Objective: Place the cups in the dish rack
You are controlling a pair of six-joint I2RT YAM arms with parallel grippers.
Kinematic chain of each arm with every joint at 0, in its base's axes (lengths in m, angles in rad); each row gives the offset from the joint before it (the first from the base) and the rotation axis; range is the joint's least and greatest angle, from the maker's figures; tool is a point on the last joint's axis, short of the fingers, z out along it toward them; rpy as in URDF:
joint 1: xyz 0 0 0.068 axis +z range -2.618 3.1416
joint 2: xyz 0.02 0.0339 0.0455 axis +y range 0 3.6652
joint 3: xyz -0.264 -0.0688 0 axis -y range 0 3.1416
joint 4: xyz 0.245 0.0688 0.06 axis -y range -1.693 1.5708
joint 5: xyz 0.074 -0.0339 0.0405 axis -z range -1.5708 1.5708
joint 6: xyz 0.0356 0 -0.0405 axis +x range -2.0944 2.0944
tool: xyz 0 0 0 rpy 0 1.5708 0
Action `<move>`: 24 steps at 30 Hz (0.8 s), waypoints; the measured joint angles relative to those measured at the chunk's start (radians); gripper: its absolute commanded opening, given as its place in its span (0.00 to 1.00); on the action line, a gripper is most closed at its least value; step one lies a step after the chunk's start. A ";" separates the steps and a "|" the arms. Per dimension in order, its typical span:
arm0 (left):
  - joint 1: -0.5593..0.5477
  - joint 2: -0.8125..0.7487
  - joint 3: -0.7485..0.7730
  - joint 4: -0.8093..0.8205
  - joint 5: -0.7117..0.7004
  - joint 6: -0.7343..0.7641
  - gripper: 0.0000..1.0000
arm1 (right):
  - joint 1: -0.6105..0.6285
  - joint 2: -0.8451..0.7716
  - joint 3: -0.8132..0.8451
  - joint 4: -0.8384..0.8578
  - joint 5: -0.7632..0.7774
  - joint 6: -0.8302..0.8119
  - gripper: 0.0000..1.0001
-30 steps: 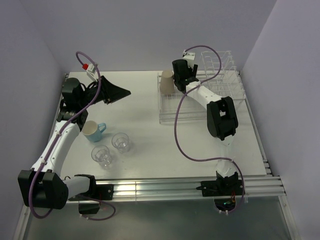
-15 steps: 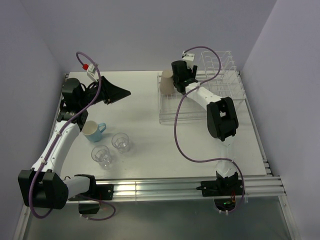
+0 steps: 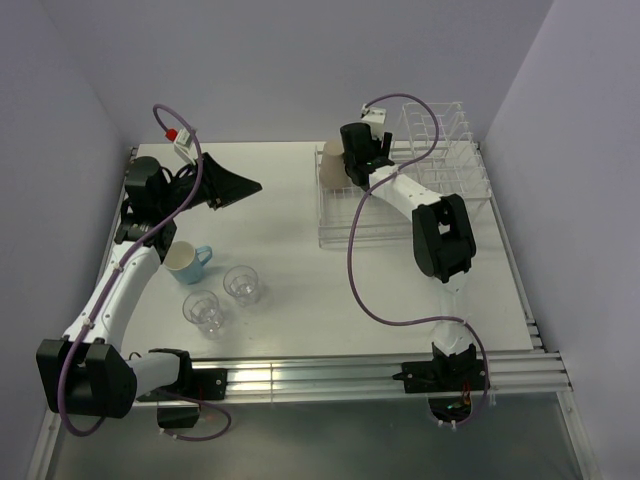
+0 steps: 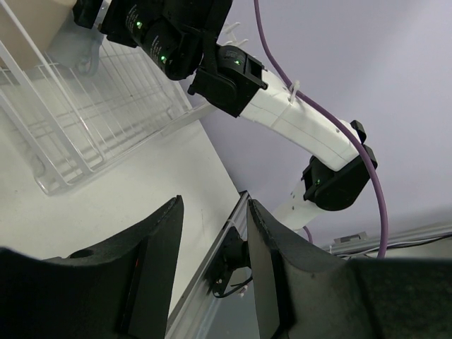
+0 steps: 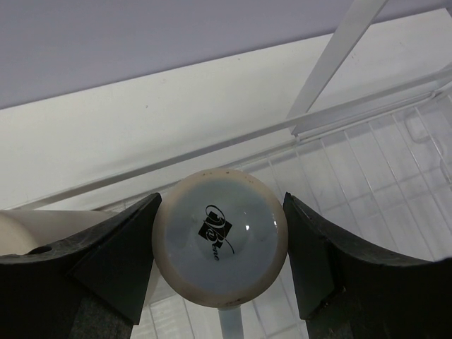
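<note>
Small light blue cup (image 5: 220, 246) sat squarely between the fingers (image 5: 116, 263) of the right gripper (image 3: 362, 158), base toward the wrist camera, a dark logo on the base. One black pad pressed on each side of it, with no gap showing. The gripper was closed on the cup as far as the cup's width allowed. Wire grid of the dish rack (image 5: 395, 176) showed beneath and beside the cup.

From above, that gripper hung over the rack's far left corner, just beside the tan paper cup (image 3: 333, 163), which stood inside the same corner. Tall dividers rose at the rack's far right end.

Out on the white table (image 3: 300, 310), well apart from the rack: light blue handled mug (image 3: 185, 262) near the left arm, mouth up. Two clear tumblers (image 3: 241, 284) (image 3: 204, 312) stood just in front of it, close together.

Pale lilac walls (image 3: 300, 70) on three sides. Aluminium rails (image 3: 330, 378) ran along the near edge. Purple cables (image 3: 352, 270) trailed off both arms.

Left gripper (image 4: 213, 208) was raised above the table's far left part, pointing toward the rack. Its jaws were partly apart, nothing between them, touching nothing.
</note>
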 measured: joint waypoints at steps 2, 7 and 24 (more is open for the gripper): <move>0.000 0.000 0.000 0.000 0.000 0.000 0.48 | 0.000 0.000 0.000 -0.017 -0.001 -0.001 0.49; 0.000 0.001 -0.004 0.000 0.000 0.000 0.48 | 0.001 0.000 0.002 -0.025 0.000 0.000 0.63; 0.000 0.011 -0.005 0.000 0.000 0.005 0.48 | 0.001 0.000 0.055 -0.053 0.007 0.000 0.90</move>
